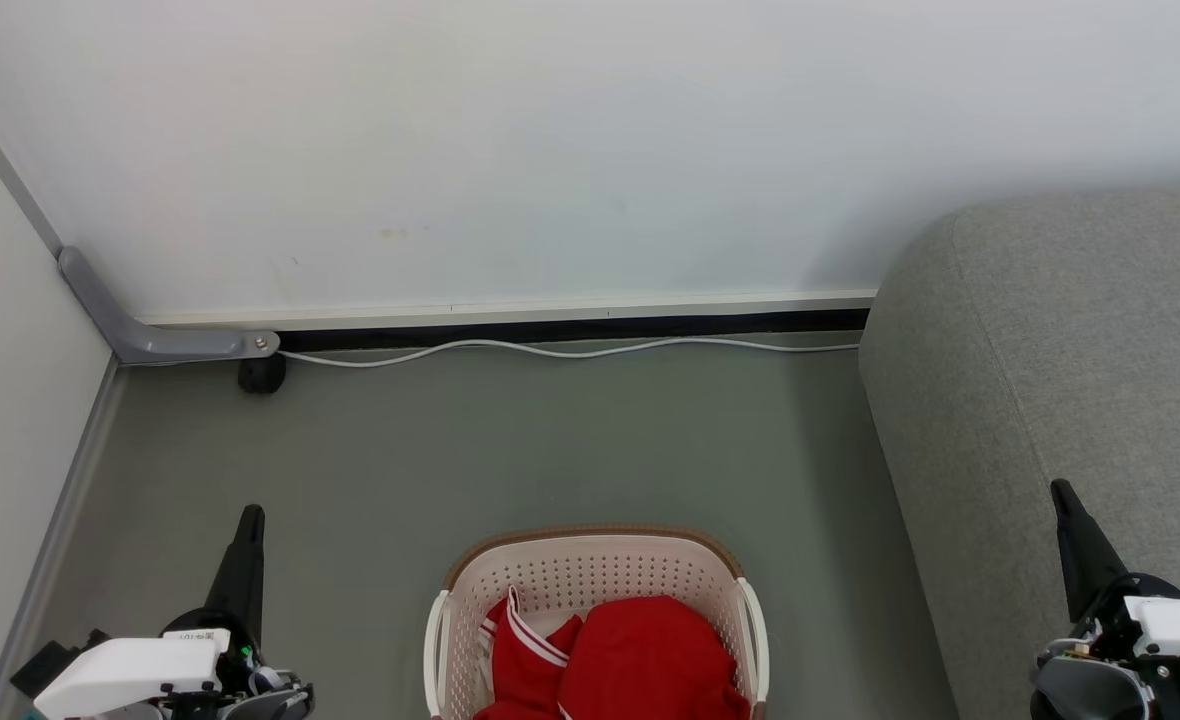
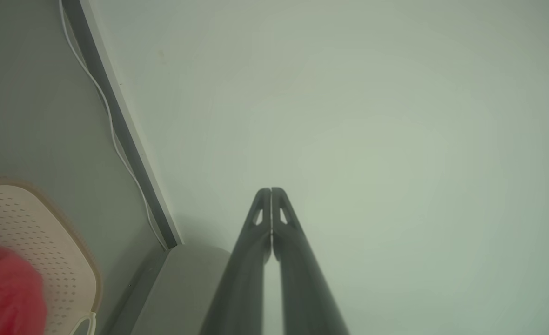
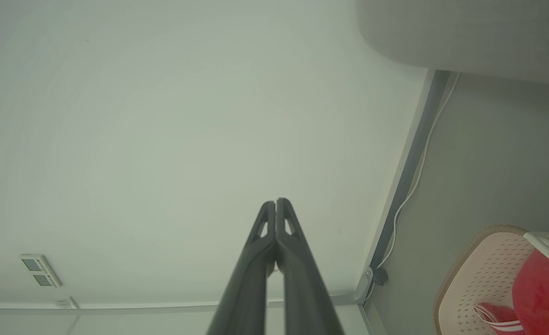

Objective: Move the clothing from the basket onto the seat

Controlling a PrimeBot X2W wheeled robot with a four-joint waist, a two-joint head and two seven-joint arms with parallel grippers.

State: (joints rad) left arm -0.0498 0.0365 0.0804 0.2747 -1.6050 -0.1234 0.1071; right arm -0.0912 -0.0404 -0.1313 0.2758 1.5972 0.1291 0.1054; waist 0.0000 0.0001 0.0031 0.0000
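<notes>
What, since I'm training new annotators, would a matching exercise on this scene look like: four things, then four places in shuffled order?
Things:
1. clothing
2. basket
3. seat
4. white cable

Places:
A. along the foot of the wall
B. inside the basket
C. on the floor, bottom centre of the head view
D. right side of the head view

Pairs: 1-B, 2-C, 3-D, 4-A
</notes>
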